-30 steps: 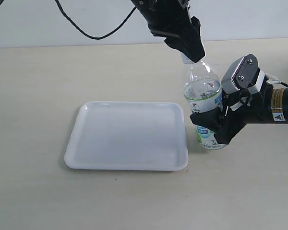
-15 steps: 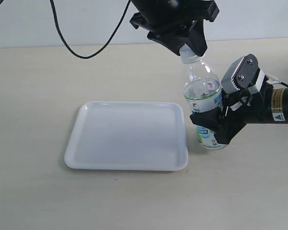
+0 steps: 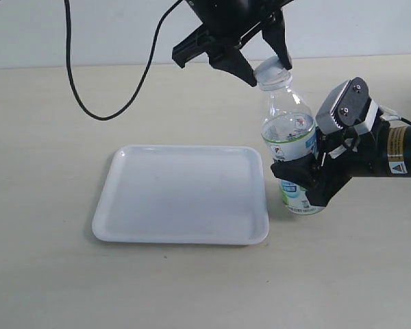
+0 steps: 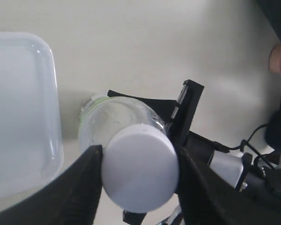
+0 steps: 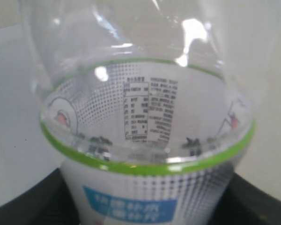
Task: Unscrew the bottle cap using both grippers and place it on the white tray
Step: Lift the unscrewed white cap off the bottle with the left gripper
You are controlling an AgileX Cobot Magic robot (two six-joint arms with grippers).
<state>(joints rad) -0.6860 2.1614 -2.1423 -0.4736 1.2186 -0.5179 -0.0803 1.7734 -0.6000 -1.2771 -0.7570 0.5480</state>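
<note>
Across the pale table [image 3: 48, 274], the white tray [image 3: 178, 195] lies flat with nothing on it. It is just beside the bottle [image 3: 288, 130], which stands upright to its right in the exterior view. The right gripper [image 3: 296, 181], black with a grey-white block, is clamped round the lower, labelled part of the bottle. Its jaws press the label from both sides, so the body is braced. From above, the all-black left gripper [image 3: 268, 71] reaches down to the neck, with a black cable [image 3: 82, 103] trailing behind it over the table. The left wrist view shows its two fingers [image 4: 79, 187] touching opposite sides of the bottle cap [image 4: 140, 171], closed on it. The cap sits at the top of the neck and looks slightly tilted in the exterior view. That suggests the thread is partly loose, though whether the cap is fully free cannot be told. By that reading the task is at the unscrewing step, roughly midway. The grasp and the bracing are in place, while lifting the cap clear, carrying it over the tray and releasing it there remain to be done.
</note>
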